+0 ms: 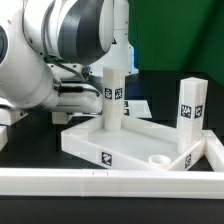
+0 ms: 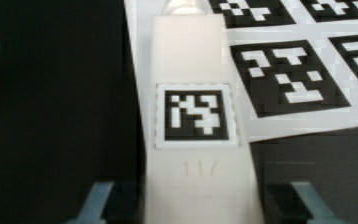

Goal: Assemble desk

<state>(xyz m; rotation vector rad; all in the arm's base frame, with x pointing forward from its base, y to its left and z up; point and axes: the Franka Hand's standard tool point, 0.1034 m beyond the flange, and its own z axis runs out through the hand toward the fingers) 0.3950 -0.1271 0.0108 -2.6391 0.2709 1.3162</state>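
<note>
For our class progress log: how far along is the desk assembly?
Done: two legs stand upright at slab corners. In hand: a third leg lying flat between the gripper's jaws, grip unclear. Left: near socket is empty; another leg lies flat on the table.

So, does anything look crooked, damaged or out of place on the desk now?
Nothing stands out. The middle leg and the other leg both stand upright on the slab; the front socket is just empty.
</note>
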